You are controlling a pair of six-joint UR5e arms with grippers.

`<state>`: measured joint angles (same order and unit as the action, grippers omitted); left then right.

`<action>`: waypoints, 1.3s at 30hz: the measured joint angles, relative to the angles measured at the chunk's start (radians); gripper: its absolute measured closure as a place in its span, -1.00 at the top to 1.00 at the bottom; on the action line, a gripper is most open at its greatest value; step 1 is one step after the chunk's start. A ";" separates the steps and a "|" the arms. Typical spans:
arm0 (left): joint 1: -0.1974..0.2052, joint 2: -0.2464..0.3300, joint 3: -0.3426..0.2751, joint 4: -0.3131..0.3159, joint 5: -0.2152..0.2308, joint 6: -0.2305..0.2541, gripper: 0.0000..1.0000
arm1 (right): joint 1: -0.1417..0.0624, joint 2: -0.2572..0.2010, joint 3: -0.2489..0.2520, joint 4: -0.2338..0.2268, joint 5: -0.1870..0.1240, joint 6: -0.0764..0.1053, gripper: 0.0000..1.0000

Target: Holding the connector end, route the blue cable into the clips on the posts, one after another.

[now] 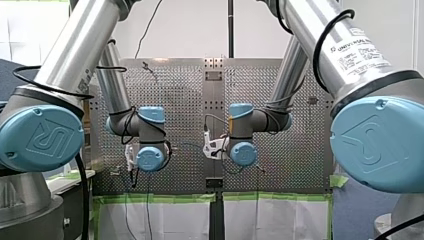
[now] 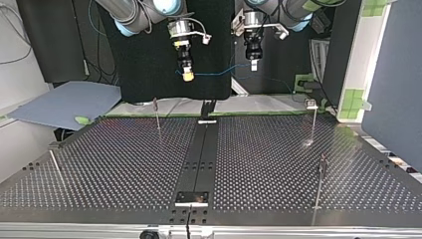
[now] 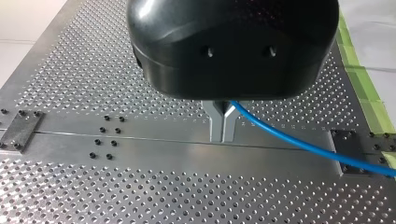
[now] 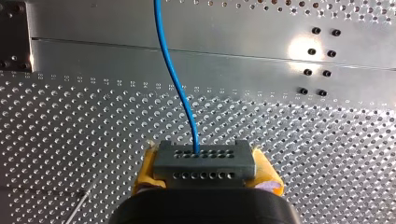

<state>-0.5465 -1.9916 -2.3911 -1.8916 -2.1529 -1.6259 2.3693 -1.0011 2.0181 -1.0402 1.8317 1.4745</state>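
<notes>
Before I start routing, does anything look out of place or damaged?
Nothing stands out. My right gripper is shut on the connector, my left gripper on the blue cable, which runs freely between them above the table. The posts hold no cable yet; the one at the top view's left looks tilted, possibly just perspective.

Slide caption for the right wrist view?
My right gripper clamps the grey connector; blue cable leads away over the perforated table.

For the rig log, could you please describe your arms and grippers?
Silver tubes form my left arm and my right arm, with pale blue logo-marked joint caps and black cables. The right's tube carries a Universal Robots label. By contrast, my left gripper is rounded black with grey metal fingers; my right gripper is black with yellow pads.
</notes>
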 joint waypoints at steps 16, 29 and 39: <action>0.001 0.000 0.000 0.002 0.003 0.001 -1.00 | -0.007 0.067 0.000 0.034 0.000 0.000 -1.00; 0.003 -0.001 -0.001 0.000 0.002 0.000 -1.00 | -0.008 0.074 0.000 0.035 0.000 0.000 -1.00; 0.028 -0.084 -0.003 -0.053 -0.013 -0.008 -1.00 | -0.011 0.100 -0.009 0.094 0.004 -0.004 -1.00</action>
<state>-0.5180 -2.0759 -2.3940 -1.9451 -2.1663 -1.6335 2.3587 -0.9011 2.0094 -0.9462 1.8362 1.4701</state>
